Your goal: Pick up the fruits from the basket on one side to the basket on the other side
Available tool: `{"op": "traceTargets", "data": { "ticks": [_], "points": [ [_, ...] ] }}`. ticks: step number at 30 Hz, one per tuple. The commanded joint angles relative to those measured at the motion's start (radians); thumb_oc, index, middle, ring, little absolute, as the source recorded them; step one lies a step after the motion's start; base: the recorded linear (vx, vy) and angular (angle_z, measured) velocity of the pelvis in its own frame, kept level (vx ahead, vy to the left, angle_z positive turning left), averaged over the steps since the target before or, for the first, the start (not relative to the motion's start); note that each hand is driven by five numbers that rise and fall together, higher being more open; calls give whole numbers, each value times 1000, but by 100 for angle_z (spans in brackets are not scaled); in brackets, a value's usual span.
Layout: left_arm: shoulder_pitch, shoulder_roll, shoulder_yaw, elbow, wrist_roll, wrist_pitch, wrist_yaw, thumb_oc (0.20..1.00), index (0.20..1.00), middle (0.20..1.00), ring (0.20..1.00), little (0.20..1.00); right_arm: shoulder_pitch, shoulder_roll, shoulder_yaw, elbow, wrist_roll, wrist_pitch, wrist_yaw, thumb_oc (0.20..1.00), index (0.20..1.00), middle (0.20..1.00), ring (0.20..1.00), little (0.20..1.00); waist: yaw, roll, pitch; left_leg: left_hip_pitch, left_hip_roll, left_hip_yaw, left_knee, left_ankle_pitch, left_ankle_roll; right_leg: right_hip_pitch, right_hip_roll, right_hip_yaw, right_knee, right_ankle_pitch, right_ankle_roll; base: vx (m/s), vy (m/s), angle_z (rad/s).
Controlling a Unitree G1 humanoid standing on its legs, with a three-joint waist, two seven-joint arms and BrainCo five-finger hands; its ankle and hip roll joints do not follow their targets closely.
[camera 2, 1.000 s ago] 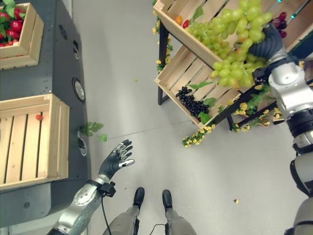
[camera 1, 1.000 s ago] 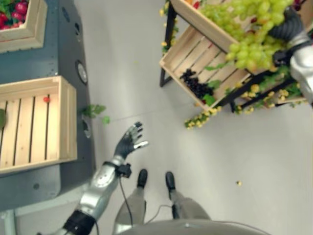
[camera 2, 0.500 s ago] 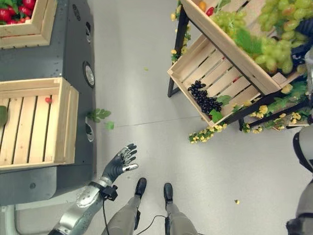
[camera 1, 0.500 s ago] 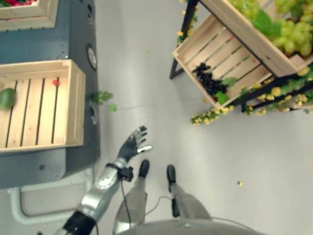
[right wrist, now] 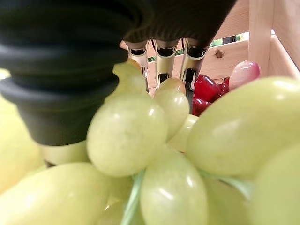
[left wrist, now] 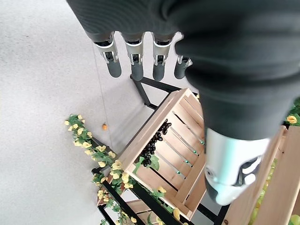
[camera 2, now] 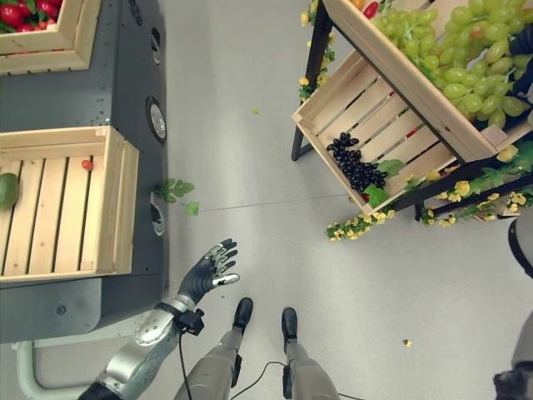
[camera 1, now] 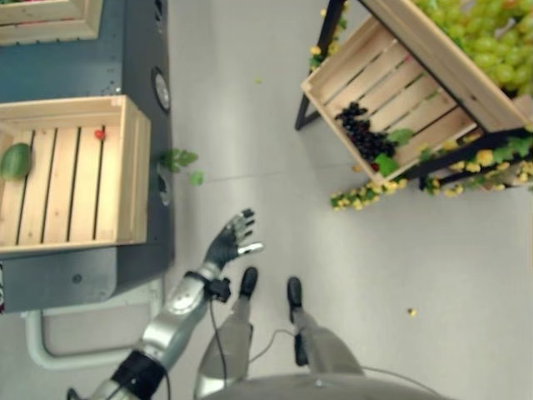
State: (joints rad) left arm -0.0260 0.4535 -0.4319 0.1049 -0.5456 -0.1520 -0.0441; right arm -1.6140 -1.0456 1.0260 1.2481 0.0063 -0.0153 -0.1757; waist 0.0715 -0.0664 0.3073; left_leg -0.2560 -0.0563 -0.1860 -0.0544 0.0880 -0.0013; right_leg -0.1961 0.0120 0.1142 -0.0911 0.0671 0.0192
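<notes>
Our right hand (right wrist: 159,51) has sunk among the green grapes (camera 2: 466,50) — grip unclear; left hand (camera 2: 208,268) idles, fingers apart.

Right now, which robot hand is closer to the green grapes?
Right. The right hand is in among the green grapes; the left hand hangs open over the floor, far away.

no legible text, labels, brand marks, numbers or signs found on any surface inspected. wooden crates (camera 2: 62,204), grey table (camera 2: 125,83), rack (camera 2: 391,125) and floor (camera 2: 250,125) carry no readable markings.
</notes>
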Motion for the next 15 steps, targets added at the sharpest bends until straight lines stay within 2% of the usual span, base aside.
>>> {"op": "traceTargets", "data": {
  "ticks": [1,4,8,9,10,11,14,15],
  "points": [
    [39,4,-21,-75,-9,-38,-2,1000,1000,1000,1000,1000,-61,-55,105,-31,-130,-16,-33,1000,1000,1000,1000,1000,-7,-14,-44,-12,7,-7,-11,-24,-71,-22,-6,8,6,-56,79,-20,1,6],
    [32,10,-17,-70,-2,-43,-4,1000,1000,1000,1000,1000,-45,-75,122,-79,-248,-7,-71,1000,1000,1000,1000,1000,-5,-14,-49,-13,5,-8,-10,-24,-70,-20,-10,5,6,-57,81,-23,-1,6],
    [26,3,-3,-53,7,-55,7,1000,1000,1000,1000,1000,29,-127,38,-240,-274,-13,-120,1000,1000,1000,1000,1000,-8,-6,-51,-13,3,-11,-10,-23,-69,-20,-12,1,7,-59,81,-11,2,4],
    [24,-3,3,-45,11,-60,13,1000,1000,1000,1000,1000,79,-147,-37,-326,-236,-26,-133,1000,1000,1000,1000,1000,-11,-4,-52,-12,3,-11,-9,-24,-68,-19,-12,0,8,-60,81,-32,-9,0],
    [21,-24,14,-30,15,-70,28,1000,1000,1000,1000,1000,164,-141,-178,-417,-95,-59,-159,1000,1000,1000,1000,1000,-19,8,-50,-12,4,-12,-8,-24,-66,-20,-12,1,9,-59,80,0,0,0],
    [22,-15,12,-29,16,-71,28,1000,1000,1000,1000,1000,192,-145,-205,-429,-96,-56,-161,1000,1000,1000,1000,1000,-16,-1,-51,-11,4,-13,-8,-24,-66,-18,-12,0,9,-60,79,0,0,0],
    [29,-40,33,-20,16,-81,47,1000,1000,1000,1000,1000,399,-104,-445,-557,111,-131,-176,1000,1000,1000,1000,1000,-24,8,-49,-7,4,-15,-4,-26,-62,-18,-11,0,11,-60,77,0,0,0],
    [35,-33,39,-23,15,-84,54,1000,1000,1000,1000,1000,515,-86,-551,-626,149,-149,-165,1000,1000,1000,1000,1000,-21,-1,-51,-6,3,-18,-2,-27,-61,-16,-10,-3,11,-61,75,-25,-34,6]
  ]
}}
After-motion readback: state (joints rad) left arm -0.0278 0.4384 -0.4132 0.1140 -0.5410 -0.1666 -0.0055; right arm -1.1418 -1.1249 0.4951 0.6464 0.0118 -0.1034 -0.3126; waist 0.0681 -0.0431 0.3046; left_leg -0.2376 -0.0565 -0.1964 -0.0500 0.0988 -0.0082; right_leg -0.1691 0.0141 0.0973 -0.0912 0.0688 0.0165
